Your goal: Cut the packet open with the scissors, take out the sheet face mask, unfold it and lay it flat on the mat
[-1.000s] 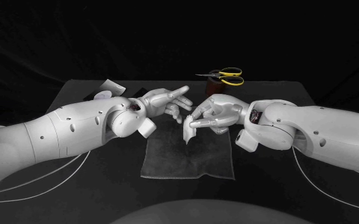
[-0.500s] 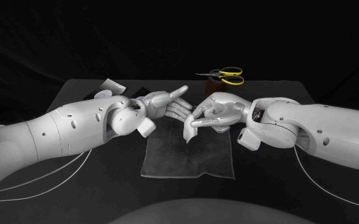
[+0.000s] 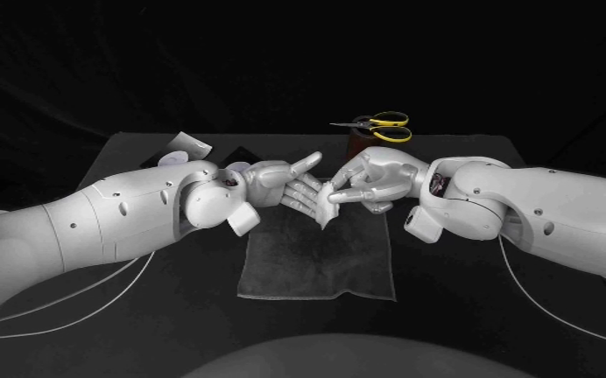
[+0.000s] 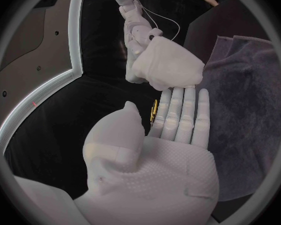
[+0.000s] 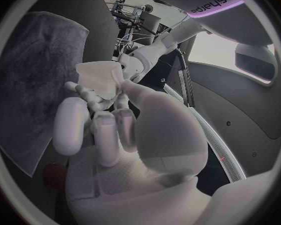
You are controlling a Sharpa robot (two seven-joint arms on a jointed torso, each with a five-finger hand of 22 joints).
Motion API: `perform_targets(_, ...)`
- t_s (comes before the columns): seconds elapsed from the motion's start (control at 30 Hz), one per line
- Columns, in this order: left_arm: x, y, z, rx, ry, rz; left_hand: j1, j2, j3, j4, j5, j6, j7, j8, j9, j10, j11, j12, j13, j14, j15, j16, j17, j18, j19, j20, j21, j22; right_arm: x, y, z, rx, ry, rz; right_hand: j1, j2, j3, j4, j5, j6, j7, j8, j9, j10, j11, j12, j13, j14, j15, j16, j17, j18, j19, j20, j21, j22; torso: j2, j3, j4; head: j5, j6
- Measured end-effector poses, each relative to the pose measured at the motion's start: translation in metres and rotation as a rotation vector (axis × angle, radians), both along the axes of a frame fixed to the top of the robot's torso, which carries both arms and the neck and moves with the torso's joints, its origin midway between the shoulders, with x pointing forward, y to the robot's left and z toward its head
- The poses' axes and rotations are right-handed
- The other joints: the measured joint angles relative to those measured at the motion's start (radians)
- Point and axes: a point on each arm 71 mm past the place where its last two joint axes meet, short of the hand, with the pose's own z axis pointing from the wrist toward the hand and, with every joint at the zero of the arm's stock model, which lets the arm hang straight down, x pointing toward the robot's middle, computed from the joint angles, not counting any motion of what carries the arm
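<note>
The folded white sheet mask [image 3: 329, 206] hangs above the grey mat [image 3: 316, 260], pinched in my right hand [image 3: 374, 182]. In the left wrist view the mask [image 4: 168, 67] shows as a thick folded wad held from beyond by the right hand's fingers [image 4: 135, 35]. My left hand [image 3: 285, 184] is flat with fingers stretched out [image 4: 181, 110], their tips reaching the mask's near edge. The right wrist view shows my right hand [image 5: 115, 130] gripping the mask [image 5: 100, 77] over the mat [image 5: 34, 75]. The yellow-handled scissors [image 3: 384, 128] rest on a brown holder [image 3: 363, 145] at the back.
Pale packet pieces [image 3: 189, 144] lie at the table's back left, behind my left arm. White cables trail along both arms near the front of the table.
My right hand has kept hold of the mask and moved it slightly sideways. The left hand's fingers now meet the mask; the gap between the hands has closed.
</note>
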Motion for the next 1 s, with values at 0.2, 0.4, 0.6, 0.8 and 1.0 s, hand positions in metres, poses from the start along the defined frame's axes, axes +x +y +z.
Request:
perform_targets(0.2,-0.004,-0.002,0.000,-0.032,0.046,-0.056,0.018,0.040,-0.071,0.001,0.000,0.026,0.004,0.000,0.004,0.038,-0.012,-0.012,0.005,0.078,-0.015,-0.018,0.007,0.008,0.034,-0.003,-0.027,-0.028,0.010,-0.008,0.000,-0.012,-0.013,-0.028,0.000,0.000,0.000,0.000,0.001,0.001,-0.001,0.000,0.000,0.000,0.000,0.000,-0.001,0.000,0.000,0.000,0.000,0.000,0.000,0.000,0.000,0.000,0.000,-0.0006,-0.0001,-0.001,-0.004)
perform_targets(0.4,-0.006,-0.003,0.001,-0.066,0.079,-0.072,0.043,0.080,-0.135,0.000,0.000,0.056,-0.013,0.009,0.020,0.085,-0.027,-0.016,0.013,0.144,-0.032,-0.031,0.027,0.008,0.079,-0.012,-0.031,-0.046,0.017,-0.014,-0.001,-0.029,-0.025,-0.045,0.001,0.001,0.002,-0.002,0.004,0.000,-0.003,-0.002,0.000,0.000,0.000,0.000,-0.001,0.000,0.000,0.004,-0.001,0.000,0.000,0.000,0.000,0.000,0.000,-0.0012,-0.0006,-0.002,-0.006)
perform_targets(0.6,-0.006,-0.001,0.001,-0.088,0.096,-0.064,0.064,0.101,-0.169,-0.001,0.000,0.063,-0.020,0.009,0.027,0.109,-0.034,-0.016,0.021,0.174,-0.045,-0.035,0.047,0.008,0.109,-0.023,-0.031,-0.054,0.019,-0.019,-0.002,-0.050,-0.035,-0.046,0.001,0.001,0.002,-0.003,0.004,-0.001,-0.003,0.000,0.000,0.000,0.000,0.000,0.000,0.000,0.000,0.004,-0.001,0.000,0.000,0.000,0.004,0.000,0.000,-0.0012,-0.0006,-0.005,-0.010)
perform_targets(0.8,-0.006,0.000,0.002,-0.099,0.104,-0.056,0.108,0.111,-0.176,-0.003,0.000,0.063,-0.020,0.009,0.030,0.109,-0.034,-0.028,0.025,0.172,-0.042,-0.043,0.058,0.008,0.121,-0.022,-0.039,-0.063,0.018,-0.025,-0.002,-0.066,-0.038,-0.042,0.001,0.001,0.003,-0.003,0.004,-0.001,-0.002,0.002,0.000,0.000,0.000,-0.002,0.000,0.000,0.000,0.004,-0.001,0.000,0.000,0.000,0.004,0.001,0.000,-0.0012,0.0002,-0.007,-0.013)
perform_targets(1.0,-0.006,0.002,0.002,-0.100,0.107,-0.050,0.180,0.110,-0.176,-0.003,0.000,0.058,-0.016,-0.001,0.034,0.093,-0.025,-0.036,0.030,0.173,-0.041,-0.047,0.076,0.007,0.139,-0.026,-0.043,-0.071,0.017,-0.030,-0.002,-0.077,-0.038,-0.042,0.002,0.001,0.004,-0.004,0.004,0.000,0.001,0.002,0.000,0.000,0.000,-0.002,0.000,0.000,0.000,0.004,0.000,0.000,0.000,0.000,0.004,0.000,-0.001,-0.0006,-0.0006,-0.007,-0.015)
